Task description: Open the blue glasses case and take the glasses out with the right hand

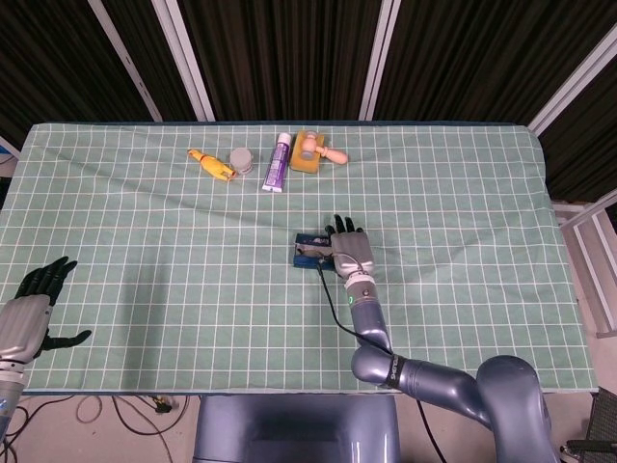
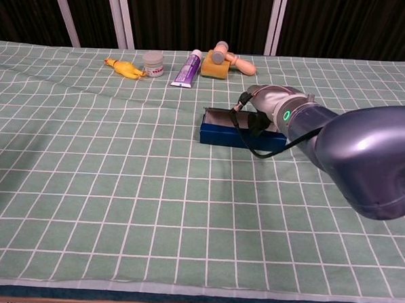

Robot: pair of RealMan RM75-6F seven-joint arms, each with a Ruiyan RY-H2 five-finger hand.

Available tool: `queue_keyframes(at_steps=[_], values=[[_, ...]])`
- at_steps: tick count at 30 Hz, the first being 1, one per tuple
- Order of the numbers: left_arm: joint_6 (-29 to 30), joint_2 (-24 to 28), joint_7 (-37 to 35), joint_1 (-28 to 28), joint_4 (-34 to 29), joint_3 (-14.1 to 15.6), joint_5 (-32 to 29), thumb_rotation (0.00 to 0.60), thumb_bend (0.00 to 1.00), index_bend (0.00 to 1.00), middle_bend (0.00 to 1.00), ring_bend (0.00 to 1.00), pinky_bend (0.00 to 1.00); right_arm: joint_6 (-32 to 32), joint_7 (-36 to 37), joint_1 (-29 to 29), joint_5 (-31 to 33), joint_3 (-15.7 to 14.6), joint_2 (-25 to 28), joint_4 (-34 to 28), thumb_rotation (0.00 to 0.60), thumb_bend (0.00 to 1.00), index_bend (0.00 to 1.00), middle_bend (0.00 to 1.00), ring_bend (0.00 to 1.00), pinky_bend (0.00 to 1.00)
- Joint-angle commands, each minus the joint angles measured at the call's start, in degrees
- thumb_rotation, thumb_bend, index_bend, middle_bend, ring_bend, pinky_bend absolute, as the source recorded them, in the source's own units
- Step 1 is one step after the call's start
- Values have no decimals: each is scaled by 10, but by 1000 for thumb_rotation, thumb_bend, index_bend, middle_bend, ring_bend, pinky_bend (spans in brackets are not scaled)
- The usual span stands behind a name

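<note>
We see the right robot hand (image 1: pixel 348 250) over the blue glasses case (image 2: pixel 221 129) mid-worktop, fingers on the part-raised lid; grip unclear. The lid may snap shut or the case skid. Left robot hand (image 1: pixel 29 307) idles open, off-edge.

Right robot hand (image 1: pixel 349 253) covers the 3 o'clock end of blue glasses case (image 1: pixel 310 252); that end also blocked in chest view. Inside of case: pale lining only, contents can't tell. Whether fingers grip lid or just rest on it: can't tell. Left robot hand (image 1: pixel 34 307) at head view's 8 o'clock, arm cut off by edge; out of chest view. Tube (image 1: pixel 278 162) lettering too small to read. Desk (image 2: pixel 84 206) cut off at 3 and 9 o'clock in chest view.
</note>
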Motion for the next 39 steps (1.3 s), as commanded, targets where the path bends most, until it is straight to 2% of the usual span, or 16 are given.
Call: queue_keyframes(at_steps=[1,4,7,13,16,19,21,22,23,24,25,29,34,39], values=[[0,0,0,0,0,0,0,600,0,0,0,0,0,-10,-4,23,-1,18,-3,44,600,802,187,0,0,239],[1,-1,2,0,-1,1,3,600,0,0,0,0,0,-6,8,26,-12,28,5,48,600,783,187,0,0,239],[1,-1,2,0,0,2,4,600,0,0,0,0,0,6,14,16,-24,26,26,14,600,741,180,0,0,239],[3,-1,2,0,4,-2,0,600,0,0,0,0,0,51,12,-28,-29,11,96,-159,600,579,84,0,0,239],[3,-2,4,-1,4,-1,3,600,0,0,0,0,0,73,5,-46,-38,-4,131,-250,600,512,69,68,84,269],[3,-3,6,-1,3,1,6,600,0,0,0,0,0,90,-1,-55,-52,-21,152,-309,600,502,68,268,307,428],[4,-3,5,0,3,1,7,600,0,0,0,0,0,98,-4,-57,-60,-30,158,-328,600,502,67,503,583,640],[5,-3,5,0,3,1,7,600,0,0,0,0,0,101,-4,-57,-62,-34,158,-331,600,502,67,596,687,721],[6,-3,4,0,3,0,8,600,0,0,0,0,0,102,-4,-57,-62,-37,158,-332,600,502,76,743,845,850],[6,-2,3,1,3,0,8,600,0,0,0,0,0,101,-5,-56,-57,-40,157,-330,600,502,94,834,938,930],[7,-2,2,1,4,0,8,600,0,0,0,0,0,100,-5,-55,-51,-41,155,-326,600,502,106,875,972,965],[5,-2,-1,1,4,0,7,600,0,0,0,0,0,100,-7,-53,-17,-46,141,-306,600,506,145,951,1000,1000],[2,-1,-5,-1,4,0,5,600,0,0,0,0,0,95,-15,-50,30,-49,130,-289,600,507,147,956,1000,1000],[0,0,-7,-1,4,0,5,600,0,0,0,0,0,90,-12,-43,40,-52,111,-264,600,507,149,954,1000,1000]])
